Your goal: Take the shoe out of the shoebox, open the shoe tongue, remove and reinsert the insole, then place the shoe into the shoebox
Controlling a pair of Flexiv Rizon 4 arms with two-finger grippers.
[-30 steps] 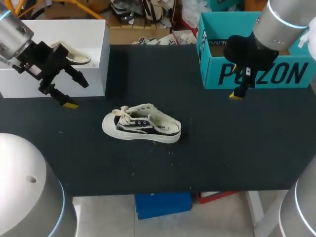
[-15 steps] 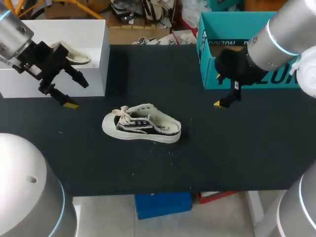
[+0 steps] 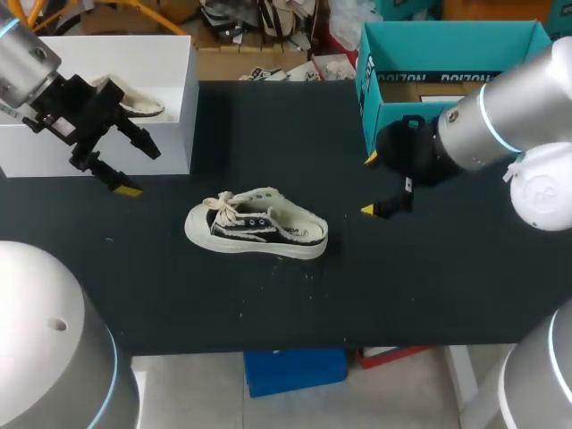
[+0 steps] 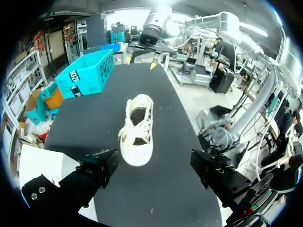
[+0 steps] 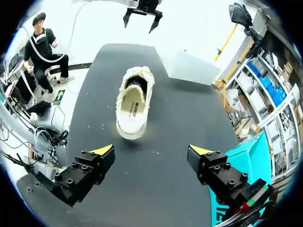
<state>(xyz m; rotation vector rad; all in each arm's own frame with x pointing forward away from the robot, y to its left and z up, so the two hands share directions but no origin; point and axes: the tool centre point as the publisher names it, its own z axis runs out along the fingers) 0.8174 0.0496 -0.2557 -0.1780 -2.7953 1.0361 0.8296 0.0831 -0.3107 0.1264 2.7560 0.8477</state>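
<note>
Black table [image 3: 268, 304]; teal shoebox [image 4: 87, 75] toward its far right, white box [image 3: 170, 116] at far left. The shoe [image 3: 256, 224] stands on its sole on the table, outside both boxes, with loose laces and its insole showing. Left gripper [image 3: 138, 170] is by the white box's front wall, fingers spread wide with nothing between them; the shoe lies ahead of it, well apart, toe nearest. Right gripper [image 3: 368, 185] is just in front of the shoebox, fingers likewise spread and empty; the shoe lies ahead of it, apart, heel nearest. A pale item [image 3: 134, 103] lies in the white box behind the left gripper.
</note>
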